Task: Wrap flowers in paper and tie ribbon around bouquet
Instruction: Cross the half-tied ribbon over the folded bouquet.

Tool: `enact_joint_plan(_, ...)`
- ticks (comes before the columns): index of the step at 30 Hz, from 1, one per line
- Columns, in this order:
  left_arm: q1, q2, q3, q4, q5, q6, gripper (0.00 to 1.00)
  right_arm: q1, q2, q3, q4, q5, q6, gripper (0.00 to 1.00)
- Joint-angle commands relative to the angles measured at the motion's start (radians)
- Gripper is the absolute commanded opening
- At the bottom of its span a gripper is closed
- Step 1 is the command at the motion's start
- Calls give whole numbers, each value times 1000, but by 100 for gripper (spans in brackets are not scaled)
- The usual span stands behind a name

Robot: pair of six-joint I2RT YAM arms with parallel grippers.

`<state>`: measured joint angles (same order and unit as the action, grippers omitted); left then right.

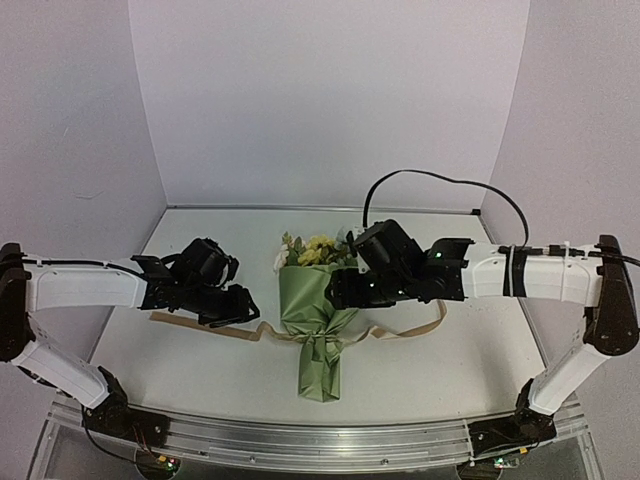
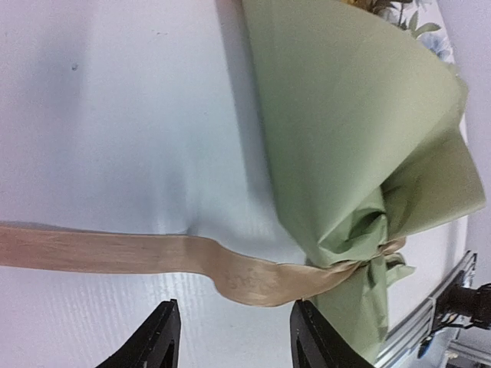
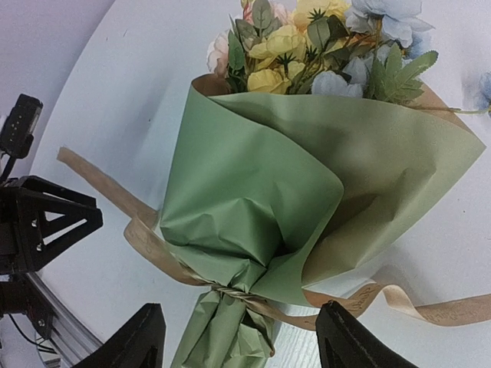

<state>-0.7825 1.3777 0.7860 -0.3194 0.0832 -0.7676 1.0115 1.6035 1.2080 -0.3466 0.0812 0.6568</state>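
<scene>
- The bouquet (image 1: 318,320) lies flat on the table (image 1: 450,375), mid-table between my 2 arms. Its blooms point toward the far wall and its narrow end toward the arm bases.
- The paper (image 3: 253,192) is olive-green on the outside and rolled into a cone. It is wide at the mouth, pinched hard at a waist and crumpled below that.
- The flowers (image 3: 299,38) stand out of the mouth: yellow and pale blue-white blooms with green leaves. Their stems are hidden inside the cone.
- The ribbon (image 2: 115,251) is glossy tan and circles the waist. 1 tail runs left and 1 runs right, both on the table. I cannot tell whether it is knotted.
- The left gripper (image 2: 234,310) has its jaws apart with nothing between them. It is low over the table, near the left tail but clear of it.
- The right gripper (image 3: 239,310) has its jaws spread wide and grips nothing. The cone's narrow end shows between its fingers, and neither finger appears to touch it.
- The overhead view gives the whole layout and both ribbon tails, but the wrist bodies hide the jaws there.
- Both wrist views show the ribbon near the waist.
- Only the right wrist view shows the paper's tan inner face at the rim and the separate blooms.
</scene>
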Motion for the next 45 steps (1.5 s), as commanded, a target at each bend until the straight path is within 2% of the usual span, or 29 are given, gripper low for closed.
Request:
enact_joint_plan(1,-39,15,31,-77,-72,104,50,3,9,55,-54,-6,-63,71)
enact_joint_plan(9,-161,14,-50,-46,-193,76,48,3,-27,25,-69,14,-78,72)
enact_joint_plan(16,-170,126,-25,57,-273,68,51,3,-46,19,-69,20,-77,72)
enact_joint_plan(22,-170,222,-17,142,-306,91,48,3,-65,9,-69,31,-86,73)
enact_joint_plan(28,-170,235,-6,194,-330,135,36,3,-70,13,-69,40,-91,73)
enact_joint_plan(34,-172,218,28,172,-331,183,3,3,-66,14,-65,51,-91,72)
enact_joint_plan(40,-185,109,63,98,-233,245,0,3,-71,14,-63,53,-99,72)
enact_joint_plan(45,-194,80,175,46,-128,302,0,3,-81,-1,-54,70,-95,73)
